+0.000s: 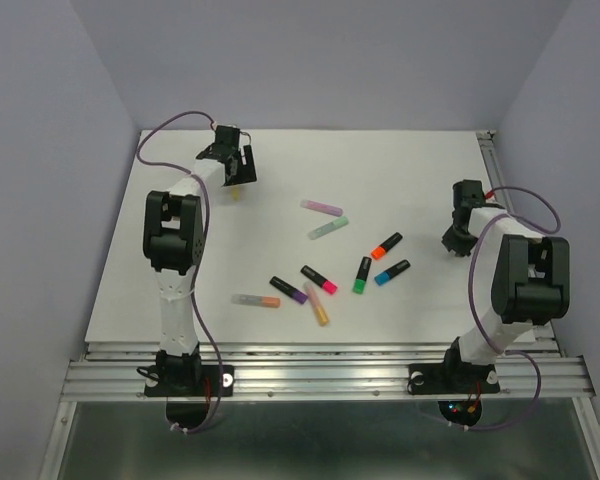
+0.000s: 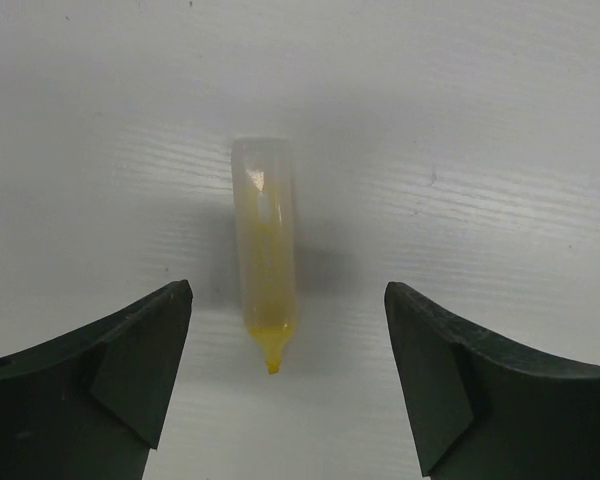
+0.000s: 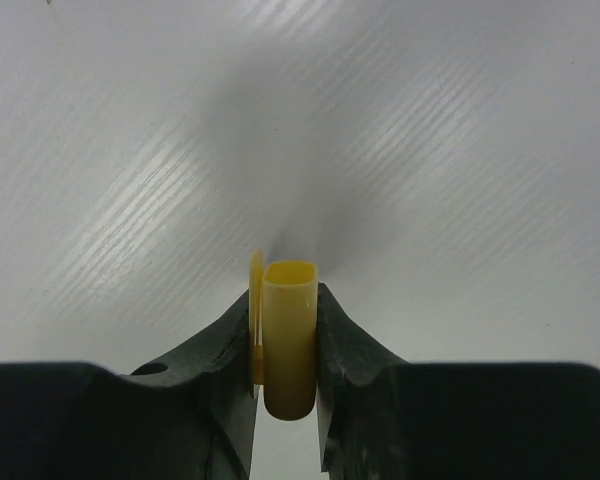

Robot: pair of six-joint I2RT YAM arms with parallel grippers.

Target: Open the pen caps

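Note:
A pale yellow pen (image 2: 265, 240) lies uncapped on the white table, its yellow tip towards the camera. My left gripper (image 2: 288, 290) hangs over it, open, with one finger on each side and neither touching it. From above, this gripper (image 1: 238, 166) is at the back left, with the pen (image 1: 236, 191) just below it. My right gripper (image 3: 284, 296) is shut on a yellow pen cap (image 3: 290, 340), whose open end points away from the camera. From above, it (image 1: 455, 240) is at the right edge and the cap is hidden.
Several capped pens lie scattered mid-table: a pink-purple one (image 1: 322, 207), a mint one (image 1: 328, 229), black ones with orange (image 1: 386, 245), blue (image 1: 392, 272), green (image 1: 363, 274), pink (image 1: 320, 279) and purple (image 1: 288, 290) caps, and two pastel orange ones.

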